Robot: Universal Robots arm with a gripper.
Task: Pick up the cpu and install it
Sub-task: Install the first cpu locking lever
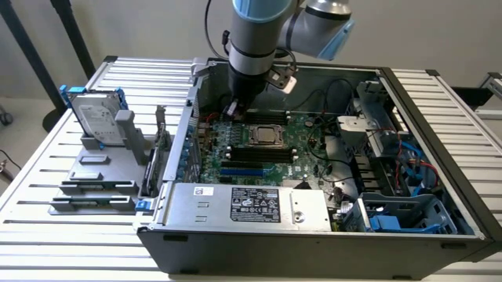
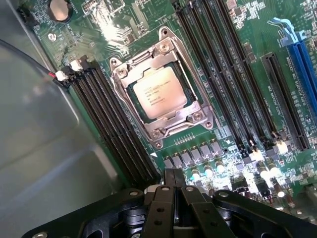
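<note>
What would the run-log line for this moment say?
gripper: shut, empty, above motherboard | cpu: seated in socket | case: open

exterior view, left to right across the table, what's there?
Hard drive in its blue bracket → grey holder rack → computer case wall → cpu seated on the motherboard, gripper above its left edge → drive cage with blue cables.
</note>
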